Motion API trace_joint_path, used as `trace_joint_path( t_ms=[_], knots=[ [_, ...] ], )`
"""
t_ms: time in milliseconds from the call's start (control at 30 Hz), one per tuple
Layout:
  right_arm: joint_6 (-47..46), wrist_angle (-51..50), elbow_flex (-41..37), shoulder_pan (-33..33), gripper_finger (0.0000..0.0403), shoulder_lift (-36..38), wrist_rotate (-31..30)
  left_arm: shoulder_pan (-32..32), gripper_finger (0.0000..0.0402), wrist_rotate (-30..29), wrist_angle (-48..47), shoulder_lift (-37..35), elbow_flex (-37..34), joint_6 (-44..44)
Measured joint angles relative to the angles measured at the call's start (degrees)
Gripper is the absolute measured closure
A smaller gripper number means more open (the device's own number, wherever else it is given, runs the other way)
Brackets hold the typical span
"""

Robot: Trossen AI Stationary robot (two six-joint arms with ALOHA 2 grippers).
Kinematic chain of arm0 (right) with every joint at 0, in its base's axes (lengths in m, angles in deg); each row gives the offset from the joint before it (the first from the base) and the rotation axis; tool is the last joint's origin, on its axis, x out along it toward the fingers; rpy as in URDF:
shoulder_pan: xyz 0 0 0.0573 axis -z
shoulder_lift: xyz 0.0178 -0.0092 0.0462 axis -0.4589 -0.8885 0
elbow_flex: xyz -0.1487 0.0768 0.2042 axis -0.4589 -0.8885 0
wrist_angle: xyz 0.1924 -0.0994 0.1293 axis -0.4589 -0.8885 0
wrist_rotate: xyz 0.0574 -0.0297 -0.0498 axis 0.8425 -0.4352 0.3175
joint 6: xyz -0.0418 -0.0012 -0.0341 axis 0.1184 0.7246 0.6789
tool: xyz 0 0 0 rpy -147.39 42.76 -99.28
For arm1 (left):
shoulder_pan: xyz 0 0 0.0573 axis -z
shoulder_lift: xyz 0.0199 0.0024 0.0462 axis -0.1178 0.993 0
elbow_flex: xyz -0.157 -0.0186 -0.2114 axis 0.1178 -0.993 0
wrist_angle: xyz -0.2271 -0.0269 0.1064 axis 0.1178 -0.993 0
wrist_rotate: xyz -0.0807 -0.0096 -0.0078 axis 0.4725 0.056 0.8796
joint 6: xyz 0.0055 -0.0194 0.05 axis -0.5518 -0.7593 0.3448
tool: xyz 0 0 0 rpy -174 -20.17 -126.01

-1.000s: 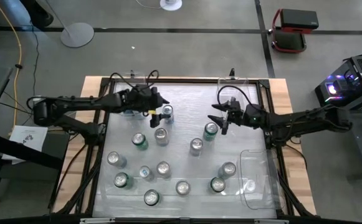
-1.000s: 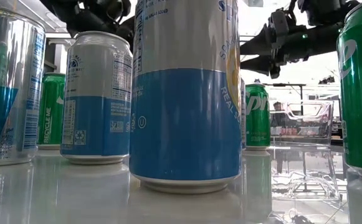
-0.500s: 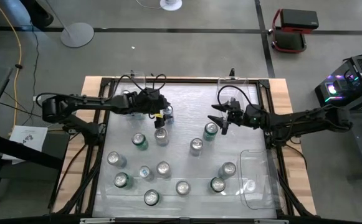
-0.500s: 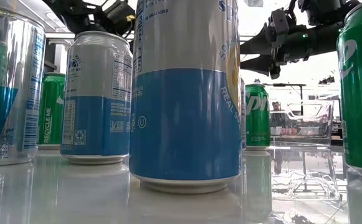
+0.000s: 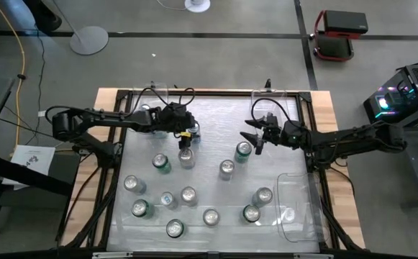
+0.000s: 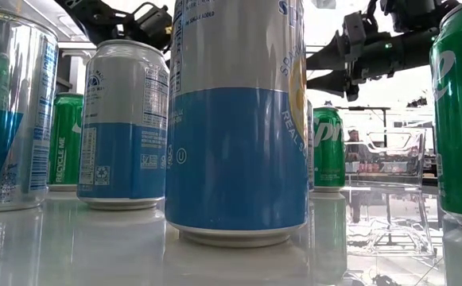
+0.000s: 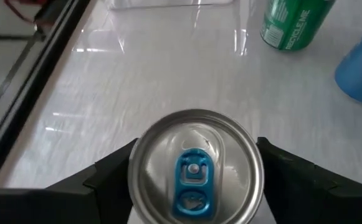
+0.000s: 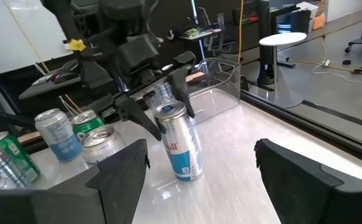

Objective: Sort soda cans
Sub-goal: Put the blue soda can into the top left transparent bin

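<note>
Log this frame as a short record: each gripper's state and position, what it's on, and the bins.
left gripper: open, fingers either side of a tall silver-and-blue can with a blue tab, far-left part of the table
right gripper: open, holding nothing, above the table by a green can
loose cans: others stand upright across the table's middle and near side
clear bin: near right corner
second clear bin: far right edge

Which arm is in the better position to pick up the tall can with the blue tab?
The left. Its gripper already straddles the tall can, fingers open on both sides. The right gripper hovers apart, near a green can.
</note>
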Motion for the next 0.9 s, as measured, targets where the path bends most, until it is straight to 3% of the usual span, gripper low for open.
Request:
trace_joint_path(
  t_ms=[100,167,467,600,900],
  knots=[
    [0.08,-0.01,0.00,0.00,0.0114,-0.01,-0.07,0.00,0.0171,1.29,-1.61,-2.46,0.30,2.26],
    [0.29,0.00,0.00,0.00,0.0114,-0.02,-0.08,0.04,0.0177,0.99,-4.96,-4.41,2.12,3.59],
    [1.04,0.26,0.02,0.00,0.0114,-0.02,-0.12,-1.36,0.0177,-12.22,-23.89,-15.37,13.14,13.75],
    [1.20,0.26,0.02,0.00,0.0114,-0.02,-0.13,-7.78,0.0177,-10.96,-27.70,-19.64,13.40,14.50],
    [1.15,-0.78,0.04,0.00,0.0114,-0.02,-0.15,-23.89,0.0177,-0.05,-30.15,-21.05,9.05,12.52]
  ],
)
